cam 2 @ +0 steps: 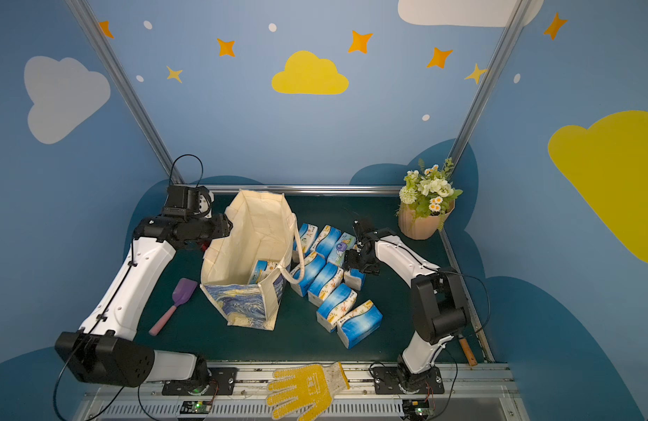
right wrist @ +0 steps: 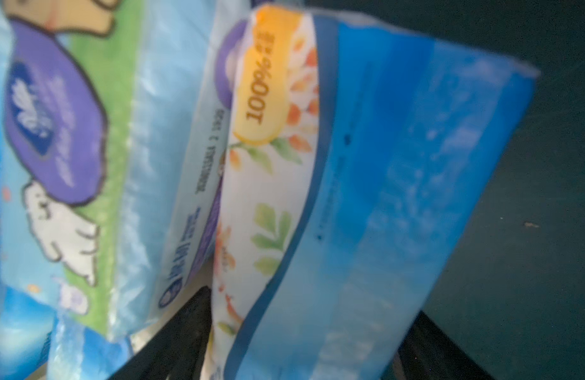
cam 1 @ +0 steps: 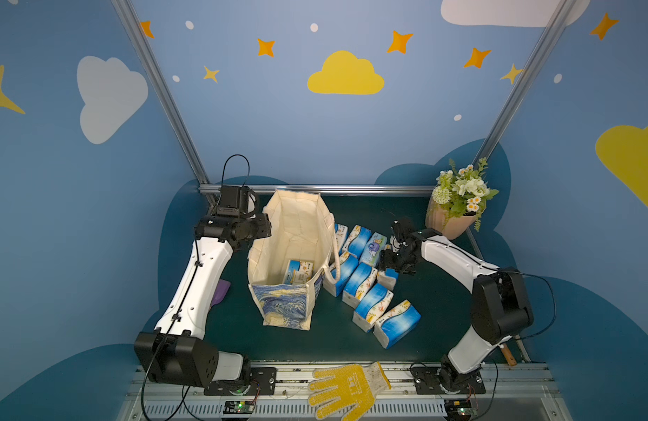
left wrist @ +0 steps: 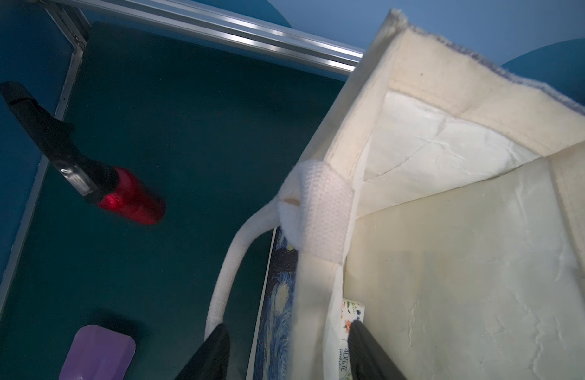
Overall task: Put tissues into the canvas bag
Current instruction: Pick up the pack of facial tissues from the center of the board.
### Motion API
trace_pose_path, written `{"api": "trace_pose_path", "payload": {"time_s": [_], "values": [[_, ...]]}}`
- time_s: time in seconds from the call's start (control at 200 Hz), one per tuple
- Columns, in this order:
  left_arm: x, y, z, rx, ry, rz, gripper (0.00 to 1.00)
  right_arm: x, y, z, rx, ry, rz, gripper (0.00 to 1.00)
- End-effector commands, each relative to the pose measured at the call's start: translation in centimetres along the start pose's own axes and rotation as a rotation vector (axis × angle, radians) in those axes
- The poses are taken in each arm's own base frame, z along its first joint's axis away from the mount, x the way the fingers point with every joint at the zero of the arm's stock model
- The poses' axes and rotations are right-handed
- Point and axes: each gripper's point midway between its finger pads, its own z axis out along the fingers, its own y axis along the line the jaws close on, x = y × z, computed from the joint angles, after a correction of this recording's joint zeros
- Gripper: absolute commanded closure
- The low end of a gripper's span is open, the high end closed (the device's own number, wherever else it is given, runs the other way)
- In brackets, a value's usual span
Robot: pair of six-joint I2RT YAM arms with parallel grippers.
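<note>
The canvas bag (cam 1: pixel 282 306) (cam 2: pixel 238 302) stands open left of centre, with one blue-and-white pack of tissues (cam 1: pixel 299 271) (cam 2: pixel 263 271) inside. My left gripper (left wrist: pixel 289 342) sits at the bag's left rim and is open around the cream wall (left wrist: pixel 449 246), one finger outside and one inside. Several more tissues lie in rows right of the bag (cam 1: pixel 373 304), among them a pale teal pack (cam 1: pixel 374 248) (right wrist: pixel 64 148). My right gripper (cam 1: pixel 388 268) (right wrist: pixel 311 329) is shut on a blue-and-white pack (right wrist: pixel 383 197) that leans against the teal one.
A purple spatula (cam 2: pixel 176 302) lies left of the bag, and a red-and-black tool (left wrist: pixel 130 197) lies near the back left corner. A flower pot (cam 1: pixel 457 204) stands at the back right. A yellow glove (cam 1: pixel 348 386) rests on the front rail.
</note>
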Motion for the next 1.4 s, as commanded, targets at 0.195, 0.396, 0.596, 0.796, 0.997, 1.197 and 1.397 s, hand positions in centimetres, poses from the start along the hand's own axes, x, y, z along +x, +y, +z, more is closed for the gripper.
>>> {"api": "trace_pose_path", "payload": {"time_s": [0.195,0.396,0.596,0.796,0.997,1.197,1.397], "values": [[-0.3,0.2,-0.4,0.000,-0.009,-0.013,0.86,-1.0,-1.4,1.2,0.102,0.016,-0.006,0.19],[-0.2,0.2,-0.2,0.001,0.002,-0.015,0.93,-1.0,-2.3,1.1,0.149,0.008,-0.001,0.31],[-0.2,0.1,-0.3,0.006,-0.005,-0.015,0.95,-0.9,-2.5,0.1,0.150,-0.018,-0.001,0.39],[0.0,0.0,-0.2,0.011,0.003,-0.014,0.96,-1.3,-2.4,-2.0,0.144,-0.072,-0.002,0.55],[-0.1,0.0,-0.2,0.012,0.004,-0.012,0.96,-2.3,-1.8,-7.1,0.125,-0.186,-0.029,0.58],[0.0,0.0,-0.1,0.013,0.006,-0.013,0.96,-4.4,2.7,-17.1,-0.001,-0.417,-0.187,0.56],[-0.3,-0.1,-0.3,0.015,-0.007,-0.016,0.96,-4.3,10.8,-26.1,-0.271,-0.616,-0.353,0.56]]}}
